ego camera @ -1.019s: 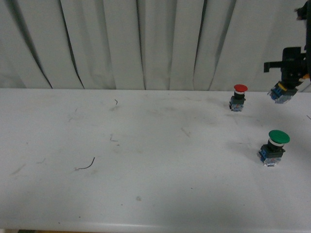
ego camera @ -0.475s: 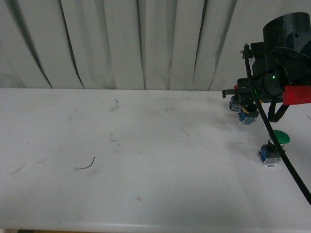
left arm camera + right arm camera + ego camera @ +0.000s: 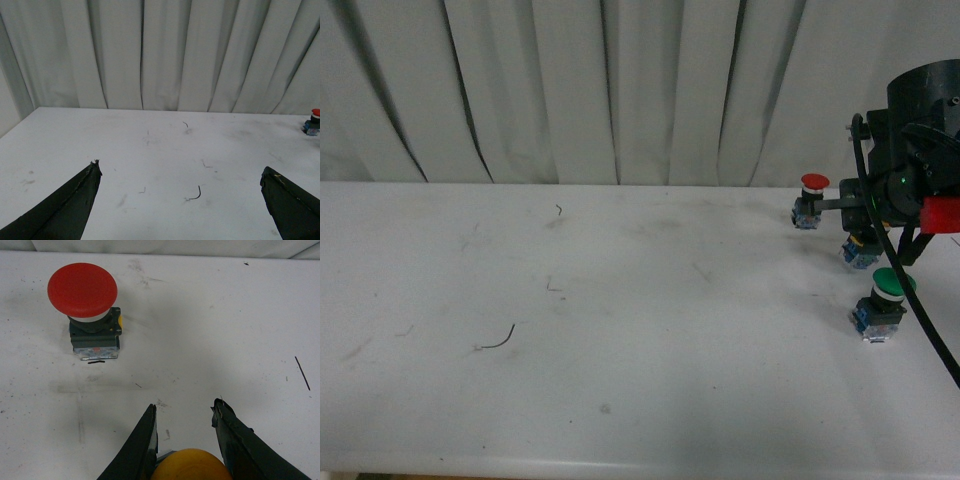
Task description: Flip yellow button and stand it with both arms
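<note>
I am reading the left gripper as spread wide above the table, its 2 fingers holding nothing. Nearest on the right, the green button is standing upright. Just behind it the right gripper is clasping the yellow button low at the table, touching or not I cannot tell, with the red button standing farther back.

A lab-like test bench: scuffed white table before a pale curtain.
</note>
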Available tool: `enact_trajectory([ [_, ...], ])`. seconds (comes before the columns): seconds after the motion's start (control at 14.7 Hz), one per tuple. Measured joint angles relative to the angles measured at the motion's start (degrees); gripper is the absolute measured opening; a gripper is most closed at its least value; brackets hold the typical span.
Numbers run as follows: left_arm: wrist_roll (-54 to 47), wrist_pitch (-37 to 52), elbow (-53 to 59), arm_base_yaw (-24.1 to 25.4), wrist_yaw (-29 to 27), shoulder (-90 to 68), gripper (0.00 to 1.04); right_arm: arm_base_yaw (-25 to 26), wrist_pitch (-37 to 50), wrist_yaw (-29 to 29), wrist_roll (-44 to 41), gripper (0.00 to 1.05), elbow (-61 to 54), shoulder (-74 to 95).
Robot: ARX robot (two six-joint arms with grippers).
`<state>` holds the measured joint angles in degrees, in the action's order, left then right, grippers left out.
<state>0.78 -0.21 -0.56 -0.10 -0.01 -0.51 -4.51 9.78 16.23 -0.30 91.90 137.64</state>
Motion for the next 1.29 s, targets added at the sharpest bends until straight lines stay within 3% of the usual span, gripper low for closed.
enact_trajectory([
  [1.29, 0.0, 0.0, 0.0, 0.0, 0.0, 0.0, 0.98, -2.3, -0.8, 4.7, 0.2, 0.33, 2.6, 2.9],
])
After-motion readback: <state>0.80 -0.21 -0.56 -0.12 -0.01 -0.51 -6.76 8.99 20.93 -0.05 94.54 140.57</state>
